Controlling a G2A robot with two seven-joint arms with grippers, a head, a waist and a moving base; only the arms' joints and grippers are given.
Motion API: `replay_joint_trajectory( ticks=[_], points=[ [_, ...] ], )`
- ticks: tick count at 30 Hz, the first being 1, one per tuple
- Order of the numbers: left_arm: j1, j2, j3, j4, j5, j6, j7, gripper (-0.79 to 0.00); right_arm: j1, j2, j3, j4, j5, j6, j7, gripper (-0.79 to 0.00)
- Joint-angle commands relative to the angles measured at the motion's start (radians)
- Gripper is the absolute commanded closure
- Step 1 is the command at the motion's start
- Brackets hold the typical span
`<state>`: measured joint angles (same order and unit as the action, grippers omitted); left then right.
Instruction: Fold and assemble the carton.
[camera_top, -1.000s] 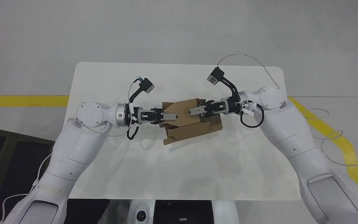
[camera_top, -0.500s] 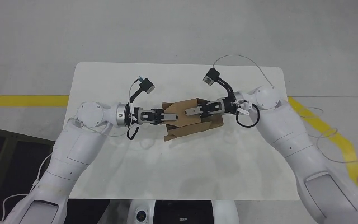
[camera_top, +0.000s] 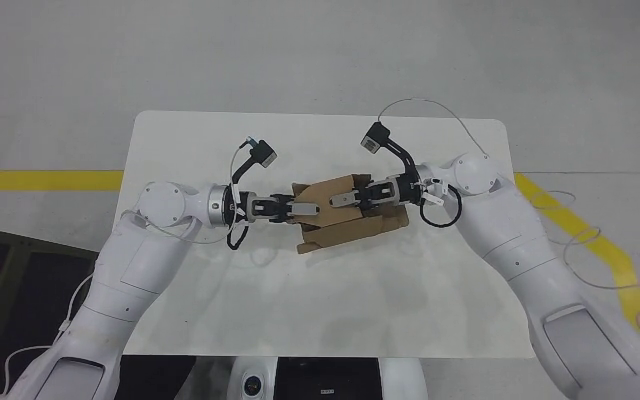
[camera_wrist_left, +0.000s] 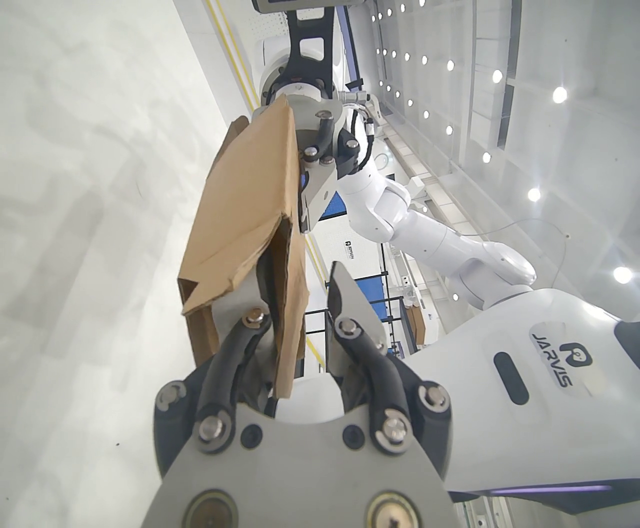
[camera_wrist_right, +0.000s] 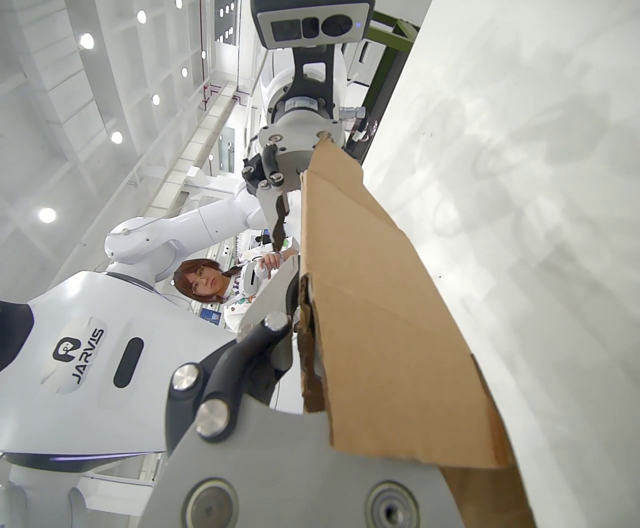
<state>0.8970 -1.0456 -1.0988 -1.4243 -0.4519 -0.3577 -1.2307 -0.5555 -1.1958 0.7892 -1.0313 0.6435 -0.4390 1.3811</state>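
Note:
A brown, partly folded carton (camera_top: 358, 226) is held above the middle of the white table (camera_top: 200, 300), between my two arms. My right gripper (camera_top: 346, 199) comes in from the right and is shut on the carton's upper wall (camera_wrist_right: 380, 325); one finger (camera_wrist_right: 280, 295) presses the cardboard and the other is hidden behind it. My left gripper (camera_top: 308, 206) is at the carton's left end. Its jaws stand open around a hanging flap (camera_wrist_left: 287, 300), with a gap between the flap and one finger (camera_wrist_left: 345, 305). In the left wrist view the carton (camera_wrist_left: 245, 190) stands raised off the table.
Bare table surrounds the carton on all sides. The table's edges are well away from both grippers. A yellow floor line (camera_top: 60, 180) runs past the table's left side, and a thin cable (camera_top: 440, 102) loops above the right arm.
My right gripper has shifted slightly left along the carton, and the carton's right end has swung a little up and to the right. The left arm has kept still.

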Motion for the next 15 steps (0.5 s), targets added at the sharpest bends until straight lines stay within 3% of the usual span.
replay_joint_trajectory(
  ticks=[1,15],
  points=[
    [0.001,0.000,-0.002,-0.001,-0.003,0.000,0.003,-0.785,0.001,0.000,0.001,0.003,-0.003,-0.003,-0.003,0.000],
    [0.015,0.001,-0.029,-0.020,-0.152,0.030,-0.060,-0.785,-0.008,0.002,0.025,0.027,-0.086,-0.071,-0.078,0.000]
  ],
)
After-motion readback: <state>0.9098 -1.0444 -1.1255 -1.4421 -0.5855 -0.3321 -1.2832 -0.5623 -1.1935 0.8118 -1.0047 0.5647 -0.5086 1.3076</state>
